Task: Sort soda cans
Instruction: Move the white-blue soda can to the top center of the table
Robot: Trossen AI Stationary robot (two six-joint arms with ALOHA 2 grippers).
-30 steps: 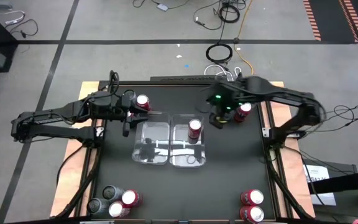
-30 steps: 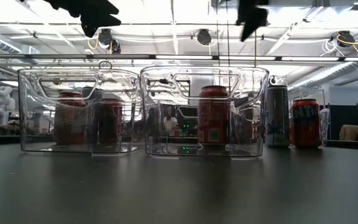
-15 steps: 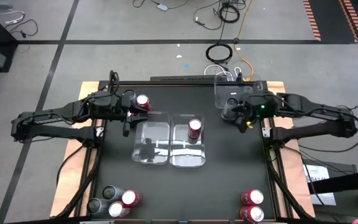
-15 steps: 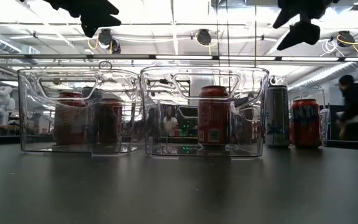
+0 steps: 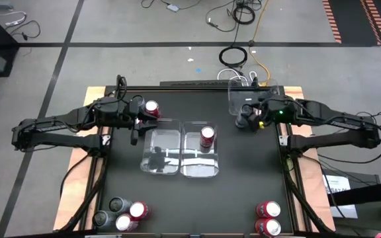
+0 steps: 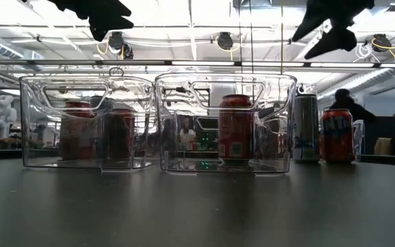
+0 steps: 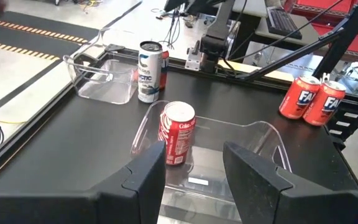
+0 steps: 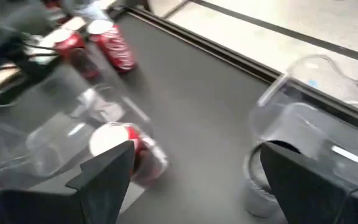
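In the high view a red can stands upright in the right of two clear trays at mid-table. Another red can stands on the table beside my left gripper, which is open and hovers at the left tray's far-left corner. My right gripper is open and hangs above a tall white can standing next to a third clear tray at the far right. The right wrist view shows that can's top ahead of the spread fingers. A red can stands beside it.
Several dark and red cans cluster at the near-left corner, and two red cans stand at the near-right corner. Bare dark tabletop lies between them and the trays. A person shows in the room beyond the table.
My right gripper has swung from the right tray's far-right corner toward the table's right edge. It now hangs over the white can by the far-right tray. The arm now reaches in straight from the right. The person in the background has moved.
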